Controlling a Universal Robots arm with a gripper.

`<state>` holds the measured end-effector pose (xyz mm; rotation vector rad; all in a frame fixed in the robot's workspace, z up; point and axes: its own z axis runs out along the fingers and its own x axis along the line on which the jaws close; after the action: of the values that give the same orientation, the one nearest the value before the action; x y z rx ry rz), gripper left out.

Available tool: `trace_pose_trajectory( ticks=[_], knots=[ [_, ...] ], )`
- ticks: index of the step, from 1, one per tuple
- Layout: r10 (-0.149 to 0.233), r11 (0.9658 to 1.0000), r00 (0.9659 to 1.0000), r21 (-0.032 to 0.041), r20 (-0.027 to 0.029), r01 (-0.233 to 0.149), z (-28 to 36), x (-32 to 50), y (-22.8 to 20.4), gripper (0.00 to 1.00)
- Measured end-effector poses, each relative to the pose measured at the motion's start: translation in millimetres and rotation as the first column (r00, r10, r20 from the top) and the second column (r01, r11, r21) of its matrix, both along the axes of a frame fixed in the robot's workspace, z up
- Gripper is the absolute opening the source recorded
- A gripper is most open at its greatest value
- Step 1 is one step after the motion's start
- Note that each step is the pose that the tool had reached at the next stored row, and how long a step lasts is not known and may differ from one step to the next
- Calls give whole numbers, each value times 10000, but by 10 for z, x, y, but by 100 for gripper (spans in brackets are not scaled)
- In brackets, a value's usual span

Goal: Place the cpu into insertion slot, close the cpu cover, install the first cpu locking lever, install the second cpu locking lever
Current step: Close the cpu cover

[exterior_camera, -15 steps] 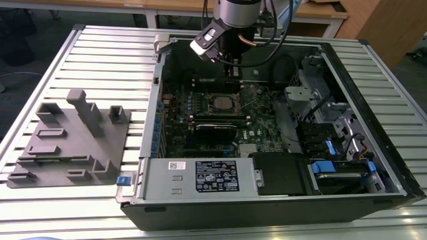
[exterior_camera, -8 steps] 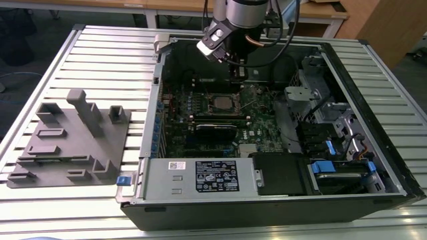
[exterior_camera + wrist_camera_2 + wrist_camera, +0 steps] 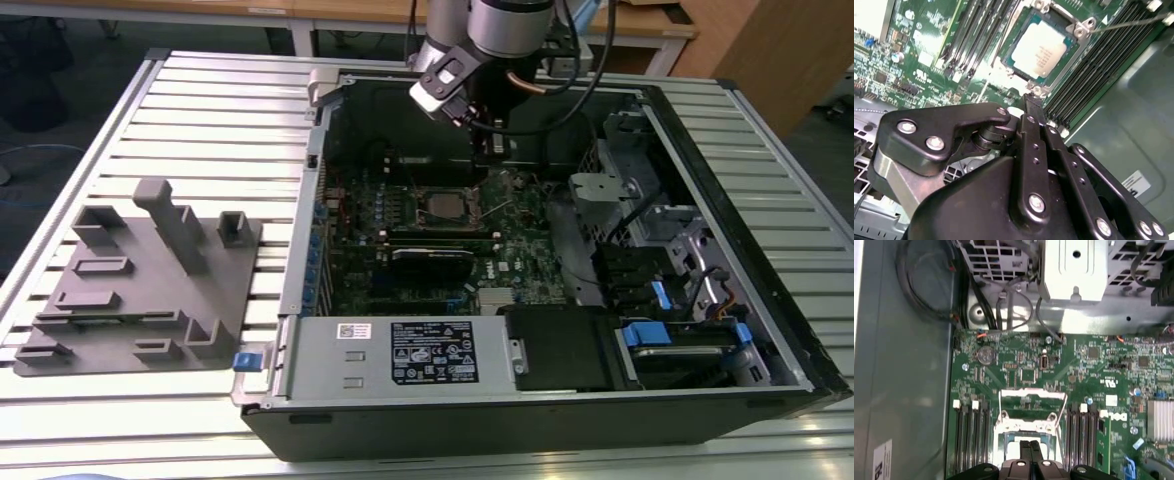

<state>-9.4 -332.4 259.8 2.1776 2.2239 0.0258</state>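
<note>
The cpu [image 3: 1040,50], a flat square chip with a pale metal top, lies in the insertion slot [image 3: 1015,67] on the green board. In the first wrist view the cpu cover [image 3: 1032,392], a thin silvery frame, is swung up off the socket, and green board shows through its window. A thin wire locking lever [image 3: 1126,21] sticks out free beside the socket. My gripper [image 3: 491,150] hangs a little above the board at the socket's [image 3: 441,205] far edge. Its fingertips [image 3: 1031,102] are pressed together with nothing between them, as the gripper [image 3: 1029,446] also shows in the first wrist view.
The board sits in an open computer case [image 3: 747,130] on a slatted metal table [image 3: 200,110]. Black memory slots [image 3: 1094,65] flank the socket. Drive bays and cables [image 3: 667,250] fill the exterior view's right, and a power supply [image 3: 400,350] is in front. A grey fixture [image 3: 147,280] stands outside at the left.
</note>
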Motion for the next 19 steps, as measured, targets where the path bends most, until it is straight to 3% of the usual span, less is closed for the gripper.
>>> trace_pose_trajectory(
  ticks=[19],
  knots=[
    [0, 10000, 10000, 2, 1, 0, -5, 380, 8, 11]
  ],
)
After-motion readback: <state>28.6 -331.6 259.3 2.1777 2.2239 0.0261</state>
